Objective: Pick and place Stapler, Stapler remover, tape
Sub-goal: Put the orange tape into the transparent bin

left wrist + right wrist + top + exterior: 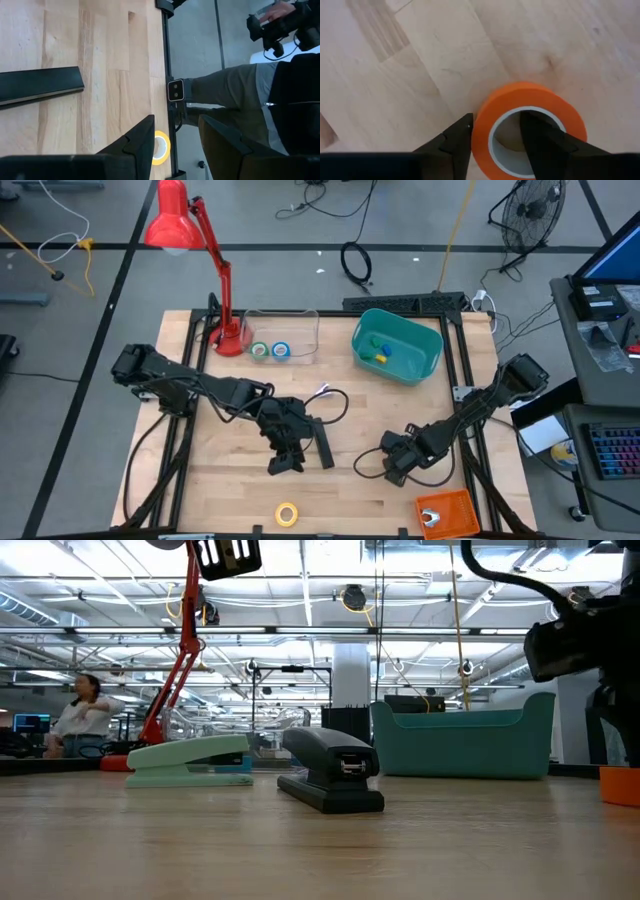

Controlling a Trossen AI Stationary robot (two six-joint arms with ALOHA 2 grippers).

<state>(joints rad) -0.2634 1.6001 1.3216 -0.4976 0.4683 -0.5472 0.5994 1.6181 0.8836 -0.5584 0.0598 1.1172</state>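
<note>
Item: orange tape roll (530,131), lying flat right of the tabletop's middle. Your right gripper (496,131) straddles its wall, jaws part-open, one finger outside, one in the core, not yet gripping. Close squarely, then lift straight. Left gripper (176,145): jaws apart, holding nothing, beside the black stapler (322,442) mid-table.

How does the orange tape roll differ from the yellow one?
The orange tape roll lies flat between the right gripper's fingers, one finger outside its rim and one in its hole; the yellow tape roll lies free at the table's near edge, ungripped. The orange roll sits under the right arm; the yellow one lies in front of the left gripper. Both are rings lying flat on the wood.
</note>
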